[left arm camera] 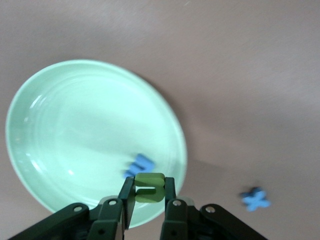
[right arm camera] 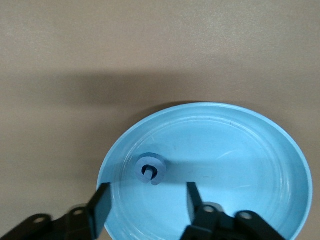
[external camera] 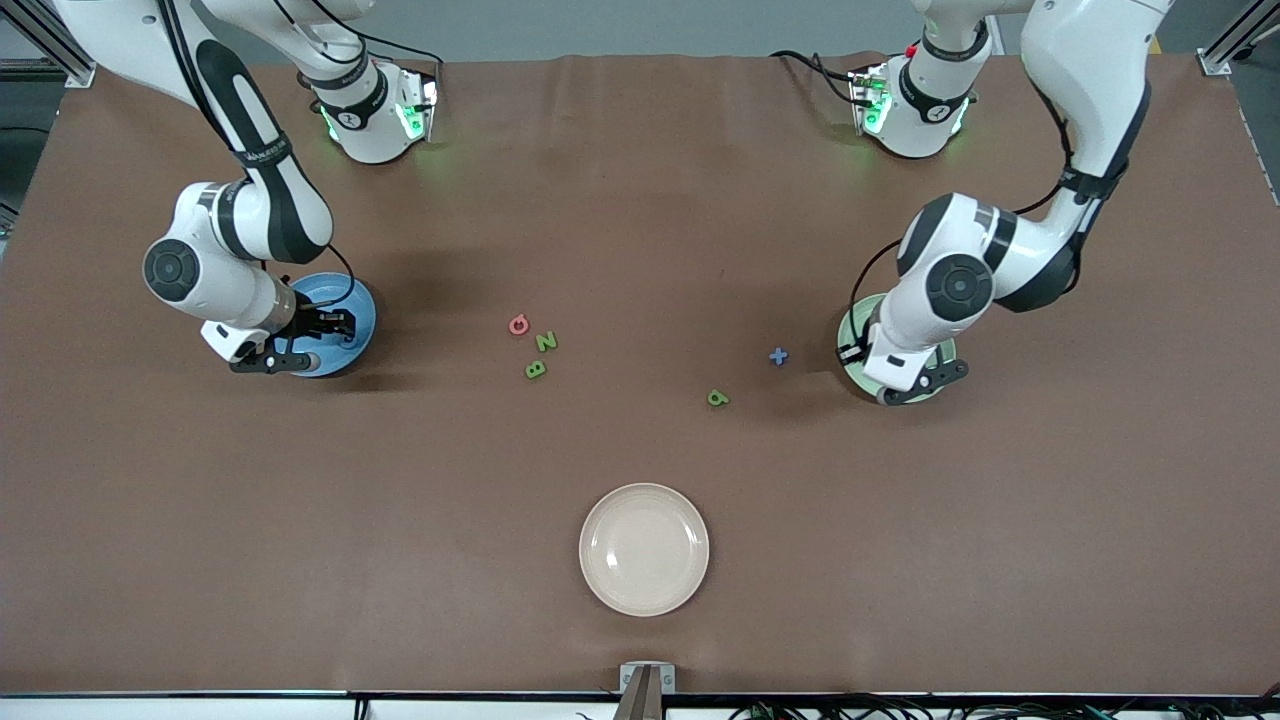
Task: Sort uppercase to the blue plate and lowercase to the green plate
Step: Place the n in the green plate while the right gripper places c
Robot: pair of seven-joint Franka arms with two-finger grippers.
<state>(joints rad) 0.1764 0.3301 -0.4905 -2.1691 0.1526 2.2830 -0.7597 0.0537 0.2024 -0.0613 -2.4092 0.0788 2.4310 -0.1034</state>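
Front view: cream-white plate (external camera: 644,549) sits nearest the camera, mid-table, and serves as the landmark. Blue plate (external camera: 352,322) lies farther from the camera than the cream-white plate, toward the right arm's end of the table. Green plate (external camera: 853,345) lies farther from the camera than the cream-white plate too, toward the left arm's end.

Right gripper (right arm camera: 147,202) hangs over the blue plate, jaws spread apart and holding nothing. Blue Q (right arm camera: 150,169) lies flat inside the blue plate, just past the fingertips.

Left gripper (left arm camera: 149,192) hangs over the green plate's rim, jaws clenched on a green u (left arm camera: 149,187). Blue m (left arm camera: 139,165) rests inside the green plate, near that rim.

Loose letters on the brown table (external camera: 640,200), all farther from the camera than the cream-white plate:
- pinkish-red Q (external camera: 518,324), green N (external camera: 546,341) and green B (external camera: 535,369) in a tight cluster, toward the blue plate's side.
- green a-like letter (external camera: 718,398), alone, closest to the cream-white plate of the loose ones.
- blue x (external camera: 778,355), on the table near the green plate, not touching it.
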